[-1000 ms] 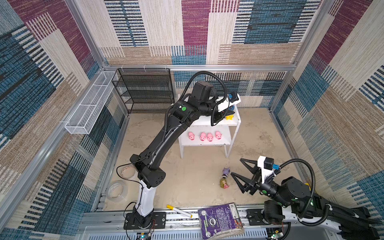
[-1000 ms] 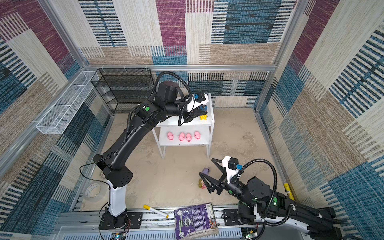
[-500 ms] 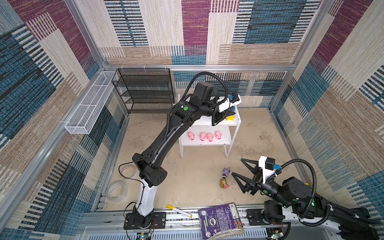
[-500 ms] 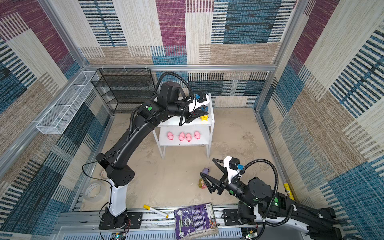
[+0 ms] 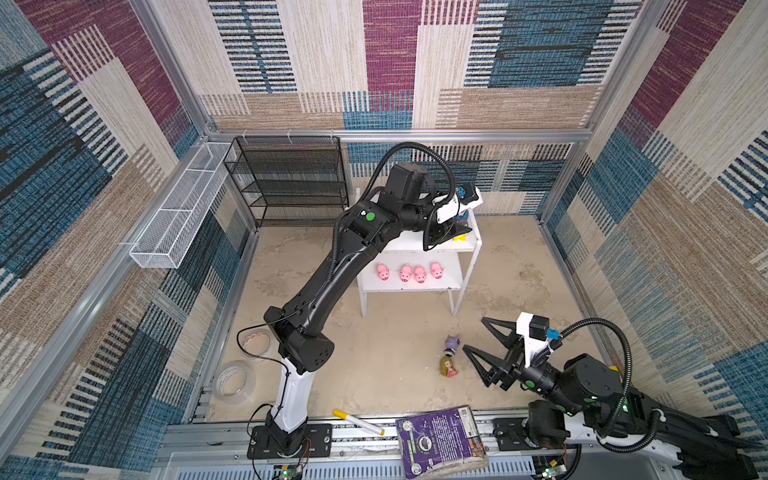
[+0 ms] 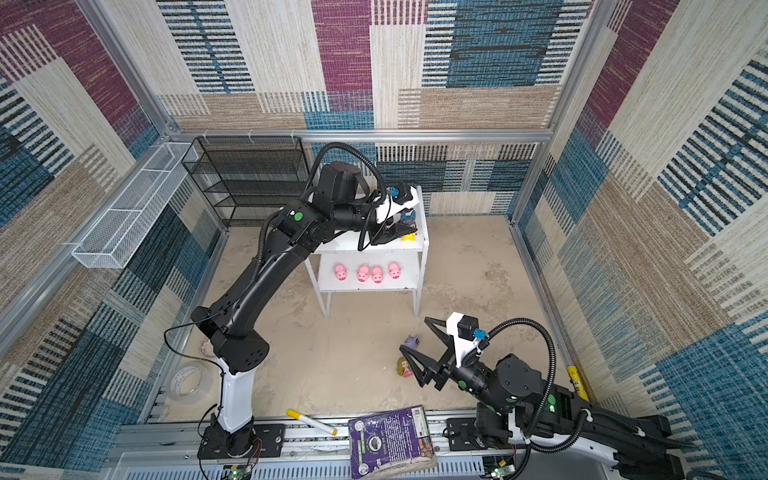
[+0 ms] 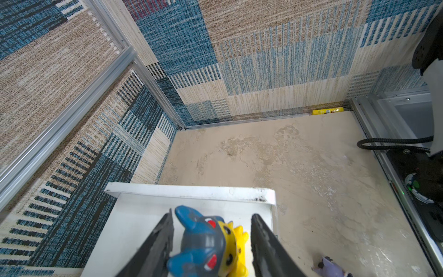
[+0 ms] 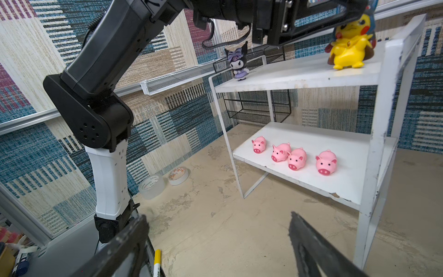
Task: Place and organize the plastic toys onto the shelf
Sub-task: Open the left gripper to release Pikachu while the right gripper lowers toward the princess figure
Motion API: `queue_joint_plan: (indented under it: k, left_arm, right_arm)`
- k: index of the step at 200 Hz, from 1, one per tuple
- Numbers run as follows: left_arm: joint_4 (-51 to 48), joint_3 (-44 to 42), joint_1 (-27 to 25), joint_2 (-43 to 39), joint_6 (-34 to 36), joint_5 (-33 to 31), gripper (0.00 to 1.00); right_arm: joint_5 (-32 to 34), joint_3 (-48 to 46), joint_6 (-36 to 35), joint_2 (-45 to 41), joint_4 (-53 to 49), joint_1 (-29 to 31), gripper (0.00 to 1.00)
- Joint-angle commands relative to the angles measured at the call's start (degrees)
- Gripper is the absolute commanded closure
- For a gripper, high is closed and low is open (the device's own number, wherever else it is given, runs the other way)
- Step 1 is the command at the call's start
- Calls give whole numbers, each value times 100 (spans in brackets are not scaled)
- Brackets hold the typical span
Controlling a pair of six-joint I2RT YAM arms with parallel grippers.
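On the top board of the white shelf (image 5: 415,245) stands the yellow blue-hooded toy (image 7: 208,242), upright in the right wrist view (image 8: 350,45). My left gripper (image 7: 212,239) is open around it, with a gap on each side. A black-purple eared toy (image 8: 238,63) stands at the top board's other end. Several pink pigs (image 5: 409,273) line the lower board. On the floor lie the lilac eared toy (image 5: 452,343) and the blonde girl (image 5: 448,368). My right gripper (image 5: 474,333) hangs open and empty just right of them.
A black wire-mesh rack (image 5: 291,183) and a long white wire basket (image 5: 178,216) stand at the back left. Tape rolls (image 5: 235,380) lie by the left arm's base. A yellow-capped marker (image 5: 357,422) and a purple book (image 5: 440,440) sit at the front rail.
My left gripper's jaws have spread and let go of the yellow blue-hooded toy on the top board. The right arm has barely moved.
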Motion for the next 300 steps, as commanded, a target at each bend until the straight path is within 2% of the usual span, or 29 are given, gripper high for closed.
queue_joint_plan:
  k: [1,86,101,132,152,173,226,249,275,300]
  left_arm:
    - [-2,71,-4,2,-36,96,45]
    - [-167,-11,1,-335,-39,27,22]
    - [-165,-279,-7,-605,-66,-53,2]
    - [-46,-1218,-15,-1414,-342,-381,2]
    - [307,-2256,-74,-2173,-602,-671,2]
    - [712,-3342,-119,-3036,-879,-868,2]
    - [1225,-5390,-265,-4950,-1667,-975,2]
    - [1368,-6053,-269,-5593,-2006,-1261,2]
    - [1267,-6431,-265,-6101,-2264,-1601,2]
    - [1086,-6678,-262,-6404,-2454,-1572,2]
  right_arm:
    - [27,-9,26,2,93,4,8]
    - [185,64,275,238,28,4,7]
    - [355,124,391,349,-92,4,7]
    - [1078,360,1072,804,-699,8,1]
    - [1445,517,1792,1140,-1194,4,0]
    - [1485,546,2474,1497,-1510,4,0]
    - [1143,421,4393,2586,-2221,-28,0]
    - [833,283,5017,3006,-2320,-178,0]
    - [331,40,5179,3306,-2086,-541,1]
    - [-112,-183,4871,3495,-1587,-826,8]
